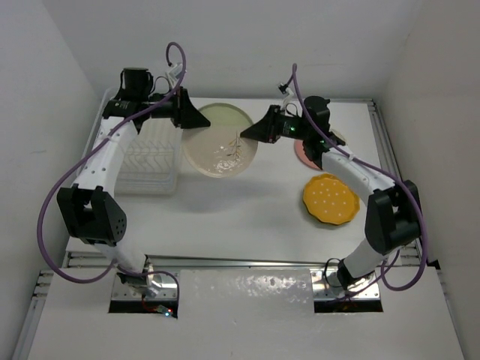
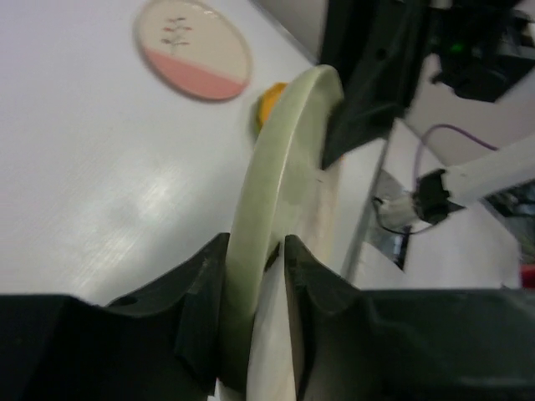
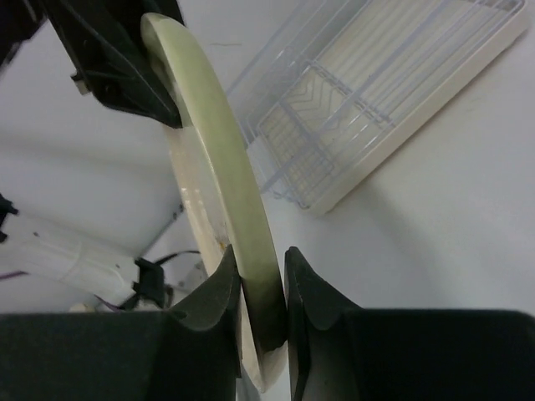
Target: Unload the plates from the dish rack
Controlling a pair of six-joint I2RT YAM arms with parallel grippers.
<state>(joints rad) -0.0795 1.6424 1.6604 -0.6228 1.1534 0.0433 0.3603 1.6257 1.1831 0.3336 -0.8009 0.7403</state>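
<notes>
Top external view shows the cream plate (image 1: 221, 150), with its pale green rim, caught between both arms at the far middle of the bench (image 1: 247, 217). It sits just right of the dish rack (image 1: 150, 161). The left end effector (image 1: 204, 120) reaches in from the rack side and the right end effector (image 1: 247, 133) from the opposite side, their tips at either side of the plate.

Left wrist view has the plate (image 2: 280, 175) edge-on, its rim pinched between the two fingers of the left end effector (image 2: 251, 251). The right end effector (image 2: 359, 109) grips the far rim. Beyond lie the white-and-pink plate (image 2: 194, 48), flat on the bench (image 2: 84, 192), and a sliver of the orange plate (image 2: 269, 102).

Right wrist view mirrors this. The right end effector (image 3: 261, 259) is clamped on the near rim of the plate (image 3: 221, 142), and the left end effector (image 3: 125, 75) holds the far rim. The clear dish rack (image 3: 376, 100) lies on the bench (image 3: 451, 217) beside the plate.

From above, the orange plate with white dots (image 1: 330, 199) rests near the right arm. The white-and-pink plate (image 1: 302, 155) is partly hidden behind that arm. The held plate's lower edge is clear of the bench.
</notes>
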